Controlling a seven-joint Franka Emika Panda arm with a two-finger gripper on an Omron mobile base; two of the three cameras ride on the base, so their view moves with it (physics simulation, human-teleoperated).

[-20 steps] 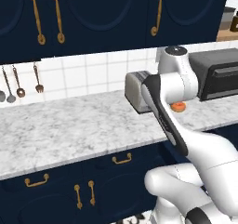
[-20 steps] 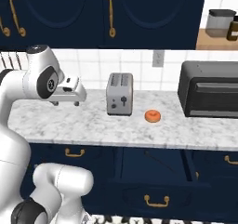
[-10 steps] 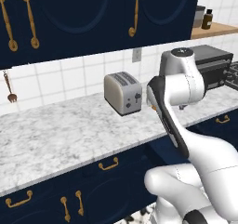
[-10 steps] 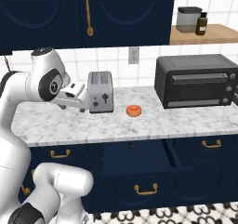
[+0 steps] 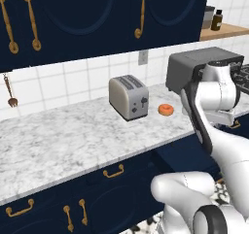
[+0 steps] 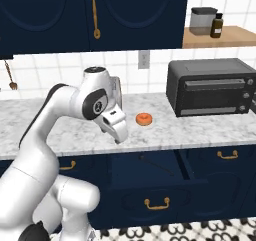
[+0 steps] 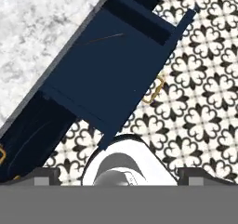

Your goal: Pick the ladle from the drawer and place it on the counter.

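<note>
Jaws are sitting spread wide w/ nothing between them, hanging out in front of the desk (image 6: 200, 130) edge and pointing down by the open drawer's front corner. Ladle (image 7: 104, 37) is lying flat on the drawer floor toward the back, near the desk edge, showing as a thin dark line; bowel end too small to tell, so grasp is prob. going onto the handle. From the right base cam the ladle (image 6: 159, 166) is lying diagonally inside the drawer (image 6: 140, 195), apart from its walls.

Judgement: approach step, pick not yet begun. Drawer is pulled well out, so room from above is looking ok; desk overhang is sitting close to the ladle, so the descent is needing care there. Handle is wire-thin and flat, so a slip is likely. For placing, bare desk (image 5: 73, 136) is lying left of the toaster (image 5: 129, 97), well apart from the donut (image 6: 144, 118) and toaster oven (image 6: 210, 87).
</note>
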